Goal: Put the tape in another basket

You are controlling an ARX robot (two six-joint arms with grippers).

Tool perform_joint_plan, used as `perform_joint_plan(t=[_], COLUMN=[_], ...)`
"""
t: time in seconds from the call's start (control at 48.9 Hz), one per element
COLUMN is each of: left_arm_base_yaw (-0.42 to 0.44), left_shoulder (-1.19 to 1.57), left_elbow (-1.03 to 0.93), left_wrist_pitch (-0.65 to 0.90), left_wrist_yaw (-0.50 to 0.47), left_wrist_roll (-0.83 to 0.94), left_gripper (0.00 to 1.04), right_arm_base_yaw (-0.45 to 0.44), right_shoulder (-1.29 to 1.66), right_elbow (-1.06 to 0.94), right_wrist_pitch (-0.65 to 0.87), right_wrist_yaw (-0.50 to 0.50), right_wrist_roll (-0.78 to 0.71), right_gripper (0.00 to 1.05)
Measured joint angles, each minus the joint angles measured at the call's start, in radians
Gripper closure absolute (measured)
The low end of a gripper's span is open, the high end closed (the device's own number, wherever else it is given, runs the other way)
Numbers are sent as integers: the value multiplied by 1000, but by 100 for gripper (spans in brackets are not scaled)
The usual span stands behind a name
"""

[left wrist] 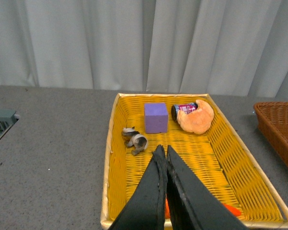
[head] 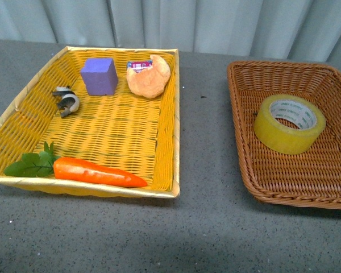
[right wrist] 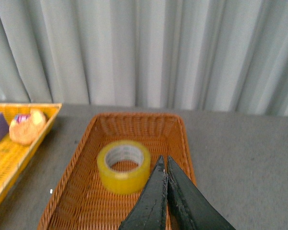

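Note:
The yellow tape roll (head: 289, 123) lies flat in the brown wicker basket (head: 256, 170) on the right of the table. It also shows in the right wrist view (right wrist: 124, 166), inside the brown basket (right wrist: 77, 191). My right gripper (right wrist: 164, 159) is shut and empty, held back short of the brown basket, pointing level toward it. My left gripper (left wrist: 163, 149) is shut and empty, held back short of the yellow basket (left wrist: 116, 158). Neither gripper shows in the front view.
The yellow woven basket (head: 165, 114) on the left holds a purple cube (head: 99, 75), a croissant (head: 149, 77), a curled black-and-white clip (head: 66, 100) and a carrot (head: 96, 172). Grey tabletop lies between the baskets. A curtain hangs behind.

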Motion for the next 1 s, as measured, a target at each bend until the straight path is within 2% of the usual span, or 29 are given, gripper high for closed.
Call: perform_joint_plan(t=[0.041,0.225,0.266,0.388,0.531,0.695,0.715,0.756,1.001], left_arm_base_yaw=[0,0,0,0,0,0,0,0,0], left_shoulder=[-62,-97,-97,-97,-97,-97,-97,-97,-97], left_elbow=[0,0,0,0,0,0,0,0,0], left_wrist_pitch=[-66,-80,-80,-81,-81,-81,-81,-81,-81], left_wrist_yaw=[-1,0,0,0,0,0,0,0,0], left_wrist_roll=[0,0,-1,-1,-1,-1,0,0,0], left_gripper=[101,101,91,63,39,6,5,6,6], right_arm_base_yaw=[0,0,0,0,0,0,0,0,0], right_shoulder=[-58,-92,-92,-93,-93,-93,-93,-93,-93], right_elbow=[0,0,0,0,0,0,0,0,0], right_wrist_pitch=[-61,-72,-72,-72,-72,-72,-72,-72,-72], right_wrist_yaw=[0,0,0,0,0,0,0,0,0], right_wrist_roll=[0,0,0,0,0,0,0,1,1], right_gripper=[104,104,102,73,51,16,11,7,9])
